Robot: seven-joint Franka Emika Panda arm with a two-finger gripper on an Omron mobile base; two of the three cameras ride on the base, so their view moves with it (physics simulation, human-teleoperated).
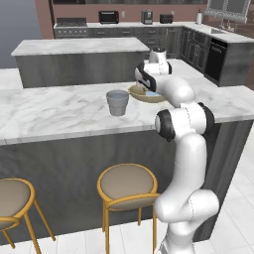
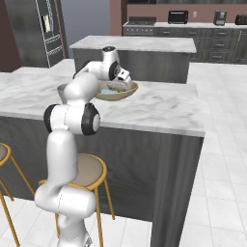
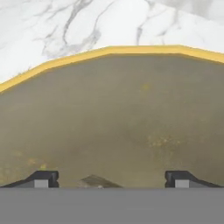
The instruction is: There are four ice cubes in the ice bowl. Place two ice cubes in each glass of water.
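The olive-tan ice bowl [image 1: 141,95] [image 2: 126,91] stands on the marble counter, and in the hand view its inside [image 3: 113,113] and yellow rim are seen from close up. My gripper [image 3: 111,180] [image 1: 147,88] [image 2: 124,85] is lowered into the bowl, open, its fingertips [image 3: 41,178] wide apart. Pale blue ice cubes [image 2: 109,89] [image 1: 152,93] lie in the bowl beside the hand. One grey-blue glass of water [image 1: 117,102] [image 2: 62,90] stands left of the bowl. No second glass is seen. A dim shape at the bottom edge between the fingertips cannot be made out.
The marble counter [image 1: 54,106] runs left and right, with its front edge close to my base. Two stools [image 1: 126,181] with yellow frames stand below it. A second island [image 1: 79,47] lies behind.
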